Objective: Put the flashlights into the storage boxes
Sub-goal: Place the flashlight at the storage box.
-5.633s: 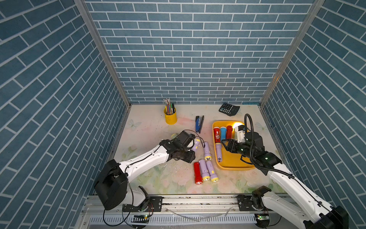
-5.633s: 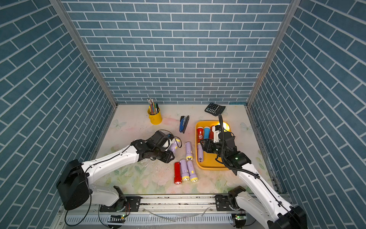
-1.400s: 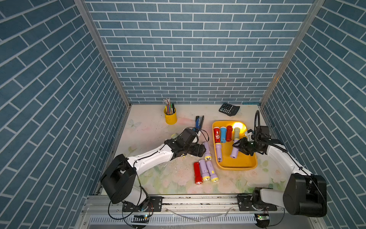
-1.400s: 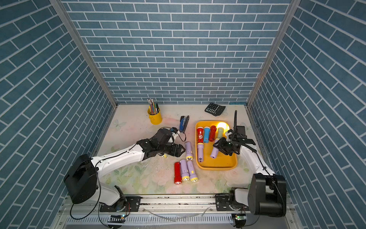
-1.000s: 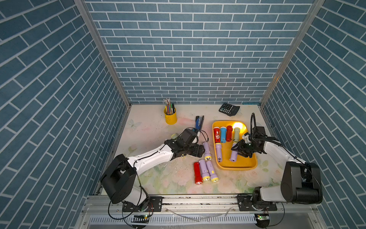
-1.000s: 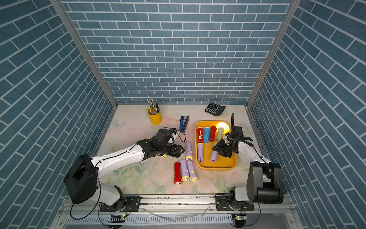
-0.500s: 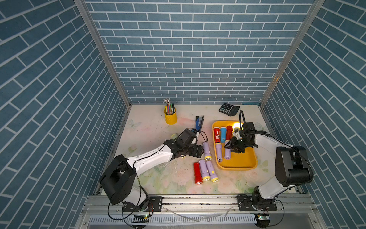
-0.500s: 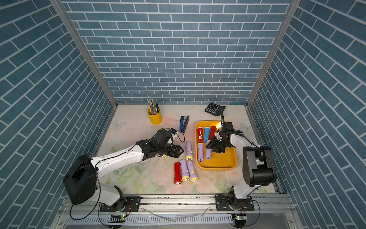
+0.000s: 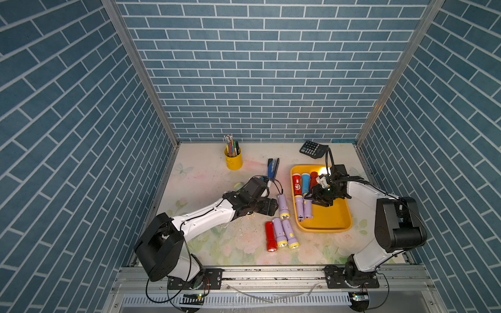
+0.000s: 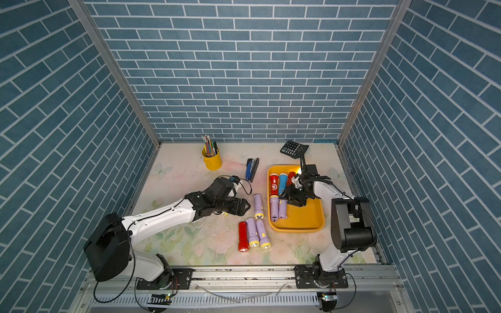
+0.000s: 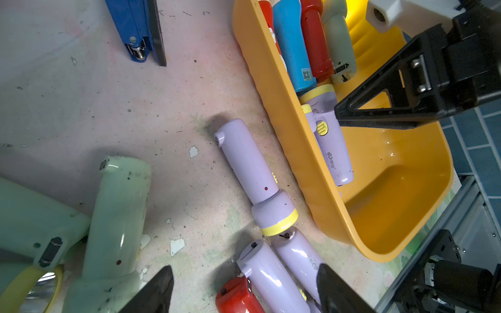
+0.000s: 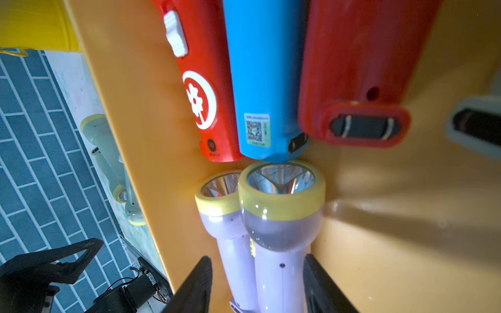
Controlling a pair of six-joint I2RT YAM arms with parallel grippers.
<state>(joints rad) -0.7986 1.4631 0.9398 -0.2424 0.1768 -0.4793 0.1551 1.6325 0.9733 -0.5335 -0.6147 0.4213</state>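
Observation:
The orange-yellow tray (image 9: 322,230) holds a red (image 9: 296,184), a blue (image 9: 305,182) and a second red flashlight (image 9: 314,177) at its far end. Two lilac ones (image 12: 233,244) (image 12: 282,230) lie side by side against its left wall. My right gripper (image 12: 257,258) is open and straddles both lilac handles with a gap on each side. My left gripper (image 11: 244,271) is open and empty over the table, next to a lone lilac flashlight (image 9: 282,206). A red one (image 9: 270,235) and two lilac ones (image 9: 279,234) (image 9: 289,235) lie in a row nearer the front. Two pale green ones (image 11: 116,225) (image 11: 32,216) lie under the left arm.
A yellow pen cup (image 9: 233,160), a dark blue stapler (image 9: 273,168) and a black calculator (image 9: 313,149) stand at the back of the table. Brick-patterned walls close in three sides. The right arm's elbow (image 9: 395,227) rises beside the tray's right edge.
The right gripper carried a lilac flashlight leftward across the tray, set it beside the other lilac one and opened its jaws. The left arm has barely moved.

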